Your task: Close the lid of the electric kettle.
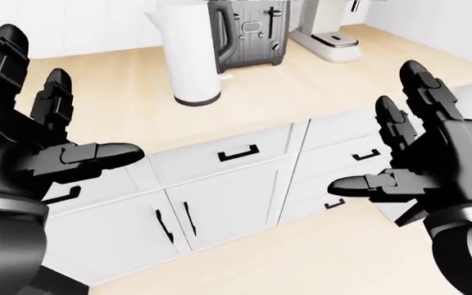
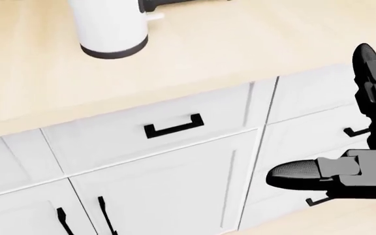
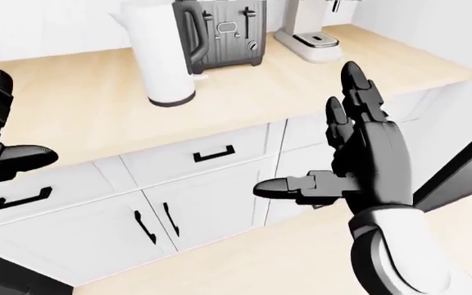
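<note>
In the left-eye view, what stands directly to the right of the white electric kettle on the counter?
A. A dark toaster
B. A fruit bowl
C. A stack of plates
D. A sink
A. A dark toaster stands just right of the electric kettle on the counter, with a white appliance further right; both robot hands are open and away from it.

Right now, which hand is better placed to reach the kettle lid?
Probably the left hand. In the left-eye view the kettle stands left of centre on the counter, nearer that hand; the right hand is farther. Both hands are open, away from it.
</note>
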You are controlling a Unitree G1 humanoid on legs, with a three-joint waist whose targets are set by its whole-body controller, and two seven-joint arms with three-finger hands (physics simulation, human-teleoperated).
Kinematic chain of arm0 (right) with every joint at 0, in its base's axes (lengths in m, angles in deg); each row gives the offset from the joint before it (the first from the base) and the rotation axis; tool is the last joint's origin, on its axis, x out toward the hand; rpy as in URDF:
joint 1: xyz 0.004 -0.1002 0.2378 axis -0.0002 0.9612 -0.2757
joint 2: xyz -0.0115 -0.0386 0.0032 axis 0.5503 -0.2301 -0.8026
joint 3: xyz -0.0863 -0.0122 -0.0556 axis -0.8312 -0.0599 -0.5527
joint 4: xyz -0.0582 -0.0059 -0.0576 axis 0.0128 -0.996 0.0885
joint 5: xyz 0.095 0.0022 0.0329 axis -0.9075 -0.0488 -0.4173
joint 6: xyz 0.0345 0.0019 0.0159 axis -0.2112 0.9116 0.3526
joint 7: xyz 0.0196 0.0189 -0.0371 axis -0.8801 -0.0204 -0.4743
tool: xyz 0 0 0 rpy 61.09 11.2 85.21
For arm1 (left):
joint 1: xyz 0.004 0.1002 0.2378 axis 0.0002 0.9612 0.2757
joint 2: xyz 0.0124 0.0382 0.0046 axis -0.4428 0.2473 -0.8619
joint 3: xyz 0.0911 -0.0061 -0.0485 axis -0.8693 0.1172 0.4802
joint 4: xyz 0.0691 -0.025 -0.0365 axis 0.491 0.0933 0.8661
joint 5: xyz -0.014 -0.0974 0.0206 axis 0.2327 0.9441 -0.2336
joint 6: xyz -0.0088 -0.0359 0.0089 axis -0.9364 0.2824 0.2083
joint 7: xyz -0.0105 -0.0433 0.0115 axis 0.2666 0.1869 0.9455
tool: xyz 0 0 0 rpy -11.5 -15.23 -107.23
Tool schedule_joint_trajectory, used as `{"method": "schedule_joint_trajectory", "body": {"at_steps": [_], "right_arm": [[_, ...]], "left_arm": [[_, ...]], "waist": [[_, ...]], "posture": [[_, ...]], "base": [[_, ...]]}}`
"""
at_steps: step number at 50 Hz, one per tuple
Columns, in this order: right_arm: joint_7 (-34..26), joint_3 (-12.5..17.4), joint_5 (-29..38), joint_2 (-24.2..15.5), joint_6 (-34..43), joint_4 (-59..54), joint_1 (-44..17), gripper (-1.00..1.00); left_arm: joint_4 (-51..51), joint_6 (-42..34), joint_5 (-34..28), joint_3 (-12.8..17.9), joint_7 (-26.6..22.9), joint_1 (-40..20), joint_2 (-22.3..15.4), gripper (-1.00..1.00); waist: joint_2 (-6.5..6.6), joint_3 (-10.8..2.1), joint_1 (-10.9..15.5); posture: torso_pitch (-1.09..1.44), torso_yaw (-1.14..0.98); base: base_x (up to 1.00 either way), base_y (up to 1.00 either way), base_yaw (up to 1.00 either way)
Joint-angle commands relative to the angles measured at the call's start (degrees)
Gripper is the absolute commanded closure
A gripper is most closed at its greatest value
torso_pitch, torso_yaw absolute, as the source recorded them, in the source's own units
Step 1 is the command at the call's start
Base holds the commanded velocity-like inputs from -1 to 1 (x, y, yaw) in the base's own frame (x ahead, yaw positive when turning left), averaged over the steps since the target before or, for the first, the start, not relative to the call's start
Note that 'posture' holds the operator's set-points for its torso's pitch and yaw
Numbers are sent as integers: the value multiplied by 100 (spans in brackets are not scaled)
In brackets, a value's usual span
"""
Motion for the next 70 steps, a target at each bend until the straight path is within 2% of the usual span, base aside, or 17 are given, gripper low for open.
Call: {"method": "schedule_joint_trajectory", "body": {"at_steps": [1, 8, 12, 14, 21, 25, 26, 27, 29, 35, 46, 53, 55, 58, 59, 63, 70], "right_arm": [[-2, 80, 14, -85, -135, 105, -143, -100], [31, 44, 6, -108, -144, 105, -153, -100], [-23, 21, 82, -103, -201, 105, -96, -100], [4, 24, 47, -112, -191, 105, -110, -100], [-41, 9, 206, -74, -71, 105, -135, -100], [-10, 46, 287, -79, 79, 105, -207, -100], [12, 61, 232, -85, 86, 105, -231, -100], [7, 28, 331, -77, 111, 105, -235, -100], [-67, 25, 510, -13, 155, 105, -218, -100], [-130, 134, 584, 116, 178, 105, -217, -100], [-91, 32, 377, -4, -22, 105, -31, -100], [-54, 90, 273, -57, -104, 105, -28, -100], [-30, 108, 238, -60, -91, 105, -55, -100], [-41, 144, 203, -47, -72, 105, -74, -100], [-41, 148, 200, -46, -71, 105, -74, -100], [-38, 200, 266, 47, 0, 105, -117, -100], [-80, 318, 308, 247, 141, 105, -139, -100]], "left_arm": [[-32, 179, -114, 117, -60, -105, -104, -100], [-33, 160, -167, 120, -103, -110, -64, -100], [-40, 163, -218, 119, -140, -92, -33, -100], [-51, 139, -168, 140, -101, -108, -46, -100], [-64, 137, -152, 127, -88, -114, -53, -100], [-62, 119, -89, 129, -40, -138, -71, -100], [-60, 126, -91, 122, -39, -135, -74, -100], [-66, 129, -99, 108, -39, -133, -74, -100], [-62, 127, -85, 109, -31, -142, -82, -100], [-51, 148, -135, 116, -75, -120, -78, -100], [-84, 150, -122, 148, -84, -87, -64, -100], [-87, 147, -94, 146, -62, -93, -78, -100], [-77, 154, -123, 125, -79, -94, -68, -100], [-61, 149, -146, 104, -79, -113, -63, -100], [-60, 150, -166, 95, -85, -114, -52, -100], [-64, 132, -133, 103, -68, -126, -58, -100], [-78, 111, -136, 124, -85, -122, -41, -100]], "waist": [[-103, -126, 42], [234, -69, -30], [662, -227, -103], [630, -105, -32], [284, -98, 62], [-246, -233, 91], [14, -181, 30], [-108, -138, 57], [-45, -77, 19], [322, -23, -71], [194, -248, 128], [185, -93, 241], [48, -33, 229], [-421, -22, 75], [-176, 4, 118], [-197, -114, 184], [343, -24, -70]], "posture": [[0, 0], [0, 0], [0, 0], [0, 0], [0, 0], [0, 0], [0, 0], [0, 0], [0, 0], [0, 0], [0, 0], [0, 0], [0, 0], [0, 0], [0, 0], [0, 0], [0, 0]], "base": [[18, 0, 0], [18, 0, 0], [18, 0, 0], [18, 0, 0], [18, 0, 0], [18, 0, 0], [16, 0, 0], [10, 0, 0], [0, 0, 0], [0, 0, 0], [0, 0, 7], [3, 0, 100], [4, 0, 100], [3, 0, 100], [3, 0, 100], [3, 0, 99], [0, 0, 0]]}}
